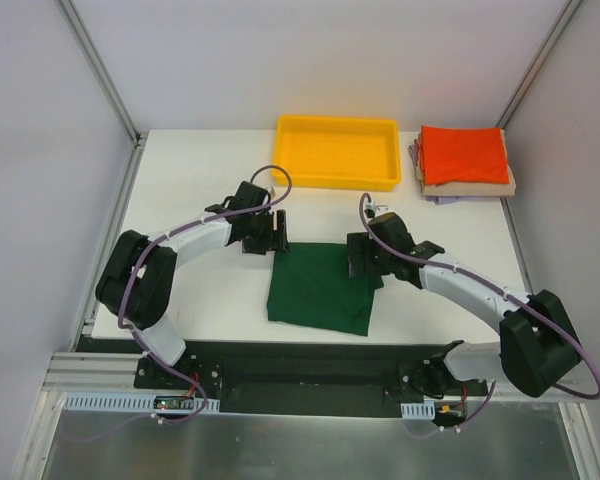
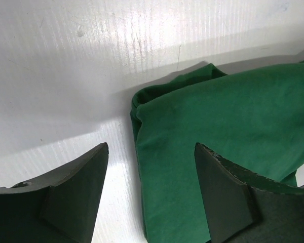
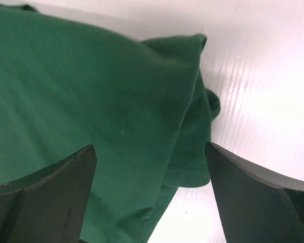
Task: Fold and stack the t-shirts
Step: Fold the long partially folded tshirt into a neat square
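A dark green t-shirt lies folded into a rough rectangle on the white table in front of the arms. My left gripper is open at its far left corner; in the left wrist view the shirt's edge runs between the spread fingers. My right gripper is open at the far right corner; in the right wrist view a loose fold of the shirt sits between the fingers. A stack of folded shirts, orange-red on tan and lavender, lies at the back right.
A yellow plastic tray stands at the back centre, just beyond both grippers. The white table ends at grey walls on both sides. The arm bases sit along the dark rail at the near edge.
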### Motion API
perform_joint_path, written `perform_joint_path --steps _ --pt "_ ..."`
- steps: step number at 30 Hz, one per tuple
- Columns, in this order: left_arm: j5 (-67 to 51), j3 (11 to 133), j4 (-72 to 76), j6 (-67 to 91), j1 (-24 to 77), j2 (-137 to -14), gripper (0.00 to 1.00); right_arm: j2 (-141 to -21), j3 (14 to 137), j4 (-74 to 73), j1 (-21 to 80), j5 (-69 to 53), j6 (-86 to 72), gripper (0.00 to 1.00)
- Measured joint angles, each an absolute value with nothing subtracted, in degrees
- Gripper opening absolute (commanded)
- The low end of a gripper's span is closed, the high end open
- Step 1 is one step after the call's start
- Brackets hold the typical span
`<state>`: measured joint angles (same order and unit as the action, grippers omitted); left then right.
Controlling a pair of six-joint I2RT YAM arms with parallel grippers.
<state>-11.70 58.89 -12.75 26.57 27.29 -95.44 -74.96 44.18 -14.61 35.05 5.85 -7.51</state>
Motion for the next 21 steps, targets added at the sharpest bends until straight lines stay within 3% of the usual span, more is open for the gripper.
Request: perform_joint_path --steps 10,16,21 --pt "-12.03 61.25 -12.69 27.07 27.29 -98.5 0.52 -82.08 42.17 -12.64 35.05 -0.25 -9.69 0.74" --pt "-11.9 62.02 -12.71 27.24 27.27 -99.66 0.5 -83.18 44.23 -12.67 35.07 -1.89 -10.13 0.77" --pt "-11.27 62.33 -12.73 27.22 27.27 -99.66 0.39 -82.19 45.6 -14.46 35.0 0.73 -9.78 0.76"
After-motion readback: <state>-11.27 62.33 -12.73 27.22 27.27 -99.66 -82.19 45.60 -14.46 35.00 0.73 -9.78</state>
